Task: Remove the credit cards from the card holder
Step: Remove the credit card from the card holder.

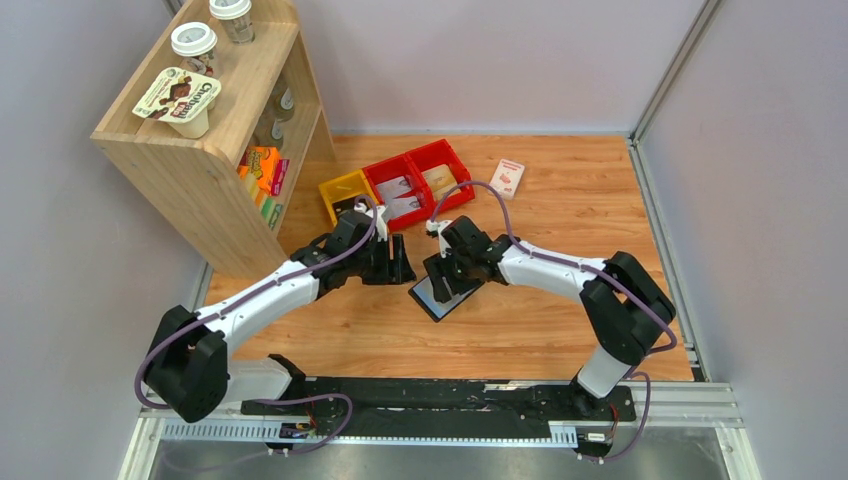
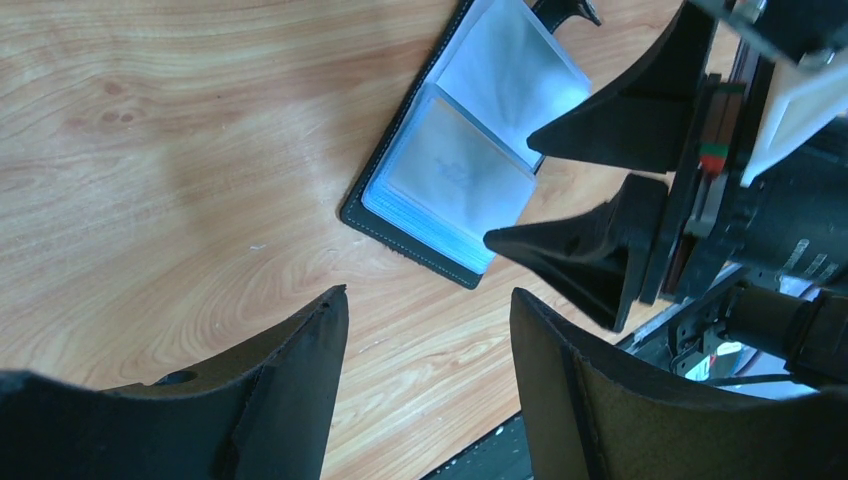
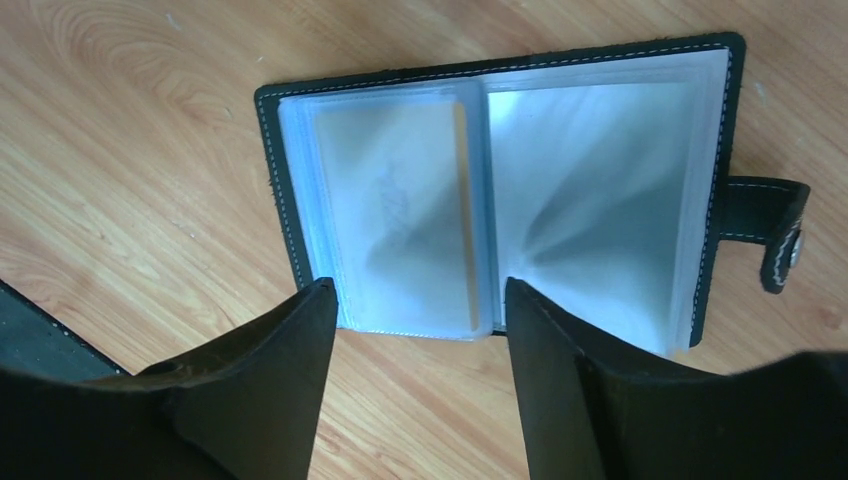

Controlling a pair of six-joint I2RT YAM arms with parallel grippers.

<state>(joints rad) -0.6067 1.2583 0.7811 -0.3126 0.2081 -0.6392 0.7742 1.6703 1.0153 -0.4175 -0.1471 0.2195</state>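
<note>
The small black bifold card holder with cloudy bluish-grey plastic sleeves [image 3: 590, 190] lies open and flat on the light wooden tabletop [image 1: 560, 320], between the 2 arms and a little to the near side of the middle. Its little black closing tab [image 3: 770, 225] sticks out to one side. A thin tan credit card [image 3: 400, 210] shows through the sleeve of one half. The other half looks empty, though more cards may sit in the sleeves stacked beneath.

The right gripper [image 3: 418, 290] hangs directly over the holder with its jaws parted and nothing between them. Whether its tips touch the plastic cannot be told. The left gripper [image 2: 428, 300] hovers just beside the holder, jaws also wide and empty.

The step in hand appears to be getting a first hold on the card. The sleeve is slick and floppy, so the holder would probably lift or slide if pulled alone. The left gripper would do well to press down on the black cover edge. The right one would then come in at the sleeve's open mouth, pinch only the card's exposed edge and draw it out in line with the sleeve.

The tabletop is smooth grained wood, enclosed by plain grey walls [image 1: 500, 60]. At the far side stand 1 yellow plastic bin [image 1: 335, 190] and 2 red plastic bins [image 1: 452, 160], with a small white-and-red box [image 1: 508, 177] near them. A slanted wooden shelf unit [image 1: 190, 170] on the left carries lidded cups.
</note>
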